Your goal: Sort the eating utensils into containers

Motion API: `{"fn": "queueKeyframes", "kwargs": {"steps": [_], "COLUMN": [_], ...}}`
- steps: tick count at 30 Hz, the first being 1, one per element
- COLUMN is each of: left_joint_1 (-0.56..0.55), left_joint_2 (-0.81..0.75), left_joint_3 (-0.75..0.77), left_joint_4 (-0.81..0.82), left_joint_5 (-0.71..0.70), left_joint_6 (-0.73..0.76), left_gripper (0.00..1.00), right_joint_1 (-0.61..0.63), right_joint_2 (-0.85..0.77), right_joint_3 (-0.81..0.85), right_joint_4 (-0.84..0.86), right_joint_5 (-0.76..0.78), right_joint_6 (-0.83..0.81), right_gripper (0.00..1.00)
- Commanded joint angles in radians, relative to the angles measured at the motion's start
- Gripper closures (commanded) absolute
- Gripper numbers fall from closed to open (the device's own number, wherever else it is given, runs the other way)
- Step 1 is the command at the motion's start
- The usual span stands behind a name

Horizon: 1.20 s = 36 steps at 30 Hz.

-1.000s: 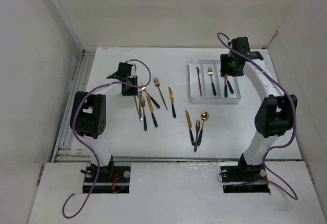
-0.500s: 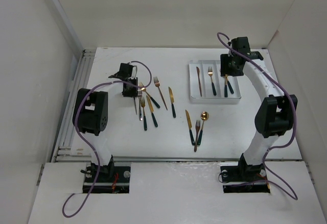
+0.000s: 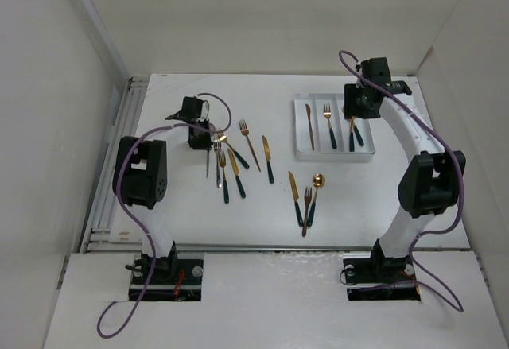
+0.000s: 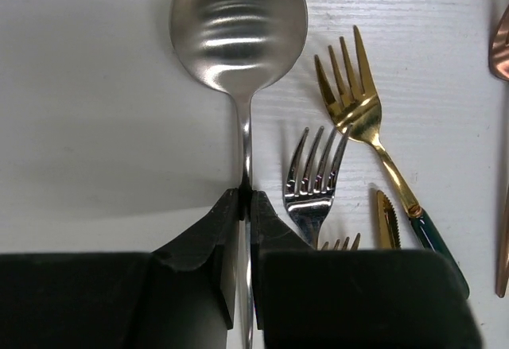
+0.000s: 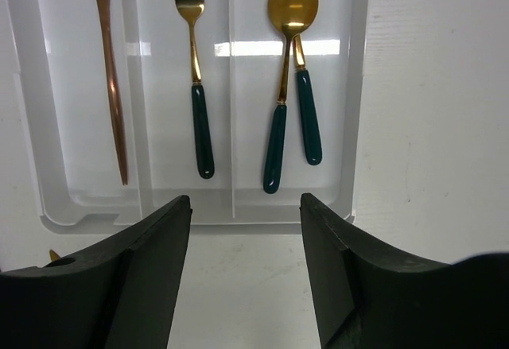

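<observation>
White tray holds copper knife, gold fork, two spoons; silver spoon, other utensils are outside.

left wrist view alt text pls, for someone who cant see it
The left gripper is shut on the stem of a silver spoon, bowl pointing away. Beside it on the white table lie a silver fork and a green-handled gold fork.
</observation>
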<state>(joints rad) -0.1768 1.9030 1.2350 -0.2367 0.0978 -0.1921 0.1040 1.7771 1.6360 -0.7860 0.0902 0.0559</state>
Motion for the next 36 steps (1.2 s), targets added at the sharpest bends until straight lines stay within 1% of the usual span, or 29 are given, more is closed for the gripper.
{"fn": "queueKeyframes", "kwargs": {"steps": [1, 5, 7, 8, 9, 10, 11, 12, 13, 14, 15, 16, 17, 19, 20, 21, 23, 25, 26, 27, 29, 30, 32, 36], "left_joint_1": [0.026, 0.049, 0.049, 0.049, 0.049, 0.049, 0.049, 0.049, 0.049, 0.049, 0.049, 0.034, 0.017, -0.01, -0.035, -0.046, -0.068, -0.084, -0.084, -0.098, -0.113, -0.125, -0.138, -0.147], "left_joint_2": [-0.033, -0.113, -0.171, -0.189, -0.231, -0.251, -0.272, -0.292, -0.336, -0.358, -0.405, -0.432, -0.458, -0.514, -0.577, -0.61, -0.692, -0.734, -0.751, -0.777, -0.795, -0.805, -0.82, -0.852], "left_joint_3": [-0.003, 0.03, 0.072, 0.084, 0.095, 0.104, 0.118, 0.118, 0.129, 0.129, 0.129, 0.129, 0.129, 0.104, 0.074, 0.057, 0.028, -0.006, -0.006, -0.015, -0.026, -0.026, -0.035, -0.055], "left_joint_4": [-0.055, -0.042, -0.042, -0.042, -0.042, -0.052, -0.052, -0.052, -0.052, -0.052, -0.043, -0.042, -0.03, 0.005, 0.025, 0.064, 0.098, 0.109, 0.109, 0.109, 0.083, 0.083, 0.063, 0.063], "left_joint_5": [-0.006, -0.006, 0.005, 0.005, 0.014, 0.025, 0.034, 0.034, 0.043, 0.043, 0.043, 0.033, 0.022, 0.022, 0.022, 0.022, 0.022, 0.013, 0.013, 0.013, 0.013, 0.013, 0.013, 0.013], "left_joint_6": [-0.032, -0.032, -0.023, -0.009, 0.0, 0.0, 0.009, 0.01, 0.01, 0.01, 0.01, 0.01, 0.019, 0.028, 0.028, 0.016, -0.013, -0.036, -0.059, -0.069, -0.078, -0.078, -0.078, -0.098], "left_gripper": [1.0, 1.0, 1.0, 1.0, 1.0, 1.0, 1.0, 1.0, 1.0, 1.0, 1.0, 1.0, 1.0, 1.0, 1.0, 1.0, 1.0, 1.0, 1.0, 1.0, 1.0, 1.0, 1.0, 1.0], "right_joint_1": [0.046, 0.124, 0.189, 0.216, 0.25, 0.326, 0.368, 0.41, 0.448, 0.514, 0.545, 0.571, 0.614, 0.648, 0.661, 0.69, 0.71, 0.721, 0.721, 0.73, 0.743, 0.743, 0.743, 0.743], "right_joint_2": [-0.065, -0.099, -0.123, -0.139, -0.169, -0.183, -0.194, -0.206, -0.206, -0.206, -0.206, -0.194, -0.194, -0.156, -0.141, -0.125, -0.085, -0.071, -0.071, -0.071, -0.051, -0.051, -0.042, -0.009], "right_joint_3": [0.013, 0.004, -0.016, -0.031, -0.05, -0.068, -0.097, -0.106, -0.107, -0.117, -0.117, -0.117, -0.117, -0.096, -0.084, -0.052, -0.027, -0.027, -0.027, -0.036, -0.036, -0.036, -0.036, -0.027], "right_joint_4": [0.002, 0.036, 0.082, 0.115, 0.199, 0.246, 0.29, 0.37, 0.407, 0.442, 0.512, 0.545, 0.574, 0.652, 0.668, 0.682, 0.725, 0.775, 0.83, 0.847, 0.87, 0.87, 0.898, 0.949], "right_joint_5": [0.023, -0.012, -0.061, -0.061, -0.078, -0.078, -0.067, -0.051, -0.037, -0.037, -0.052, -0.072, -0.125, -0.193, -0.246, -0.262, -0.283, -0.335, -0.348, -0.348, -0.348, -0.348, -0.339, -0.397], "right_joint_6": [-0.025, -0.037, -0.005, 0.018, 0.05, 0.061, 0.07, 0.079, 0.096, 0.105, 0.119, 0.119, 0.139, 0.185, 0.2, 0.215, 0.266, 0.307, 0.338, 0.338, 0.349, 0.361, 0.383, 0.42], "right_gripper": [0.37, 0.37, 0.29, 0.23, 0.0, 0.0, 0.0, 0.0, 0.0, 0.0, 0.0, 0.0, 0.0, 0.0, 0.0, 0.0, 0.0, 0.04, 0.05, 0.07, 0.1, 0.13, 0.15, 0.24]}}
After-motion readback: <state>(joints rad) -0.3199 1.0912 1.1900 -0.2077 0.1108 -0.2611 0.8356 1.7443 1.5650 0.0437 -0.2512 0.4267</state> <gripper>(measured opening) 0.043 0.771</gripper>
